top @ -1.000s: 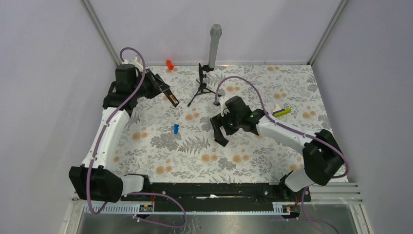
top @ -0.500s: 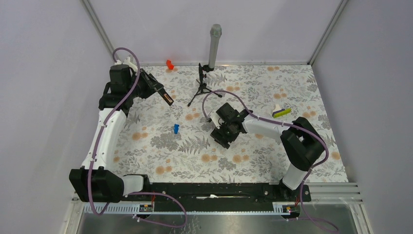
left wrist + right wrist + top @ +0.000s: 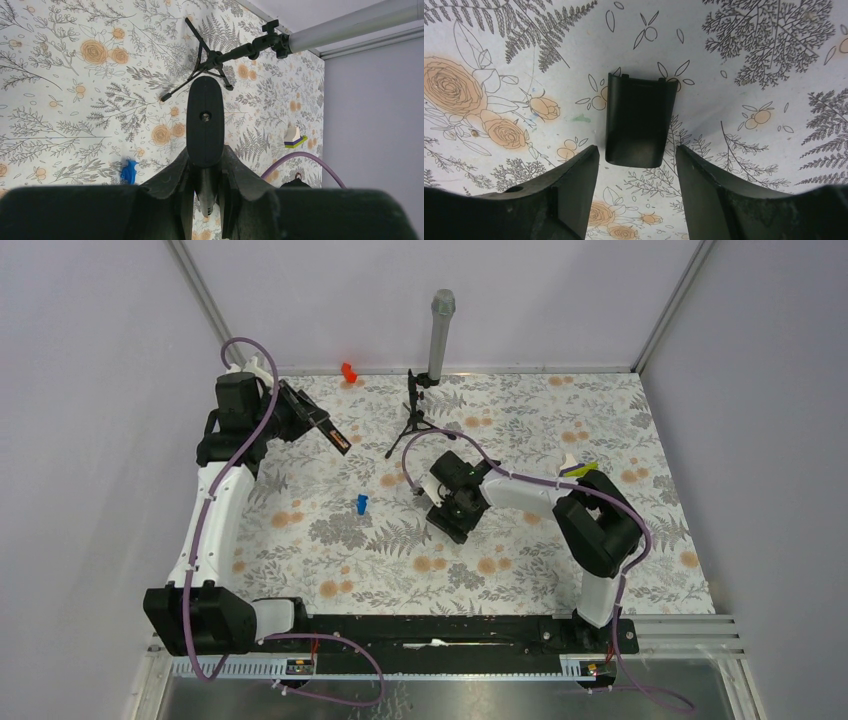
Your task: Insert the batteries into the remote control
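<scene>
The remote control [image 3: 334, 435] is a slim black bar held in the air at the back left, with my left gripper [image 3: 318, 423] shut on its near end. An orange patch at its outer end looks like the batteries [image 3: 343, 443]. The left wrist view shows the remote's [image 3: 205, 117] plain back sticking out past the fingers [image 3: 240, 172]. My right gripper [image 3: 636, 152] is low over the mat, open, its tips on either side of the near end of a small black cover plate [image 3: 639, 120] without touching it. From above, that gripper [image 3: 453, 512] hides the plate.
A small blue piece [image 3: 361, 503] lies left of the right gripper. A black tripod with a grey cylinder [image 3: 418, 415] stands at the back centre. A red piece [image 3: 348, 371] sits at the back edge. A yellow-green stick with a white block [image 3: 578, 468] lies to the right.
The right gripper has moved down over the cover plate, and its jaws have narrowed. The left arm has drawn the remote slightly back and left.
</scene>
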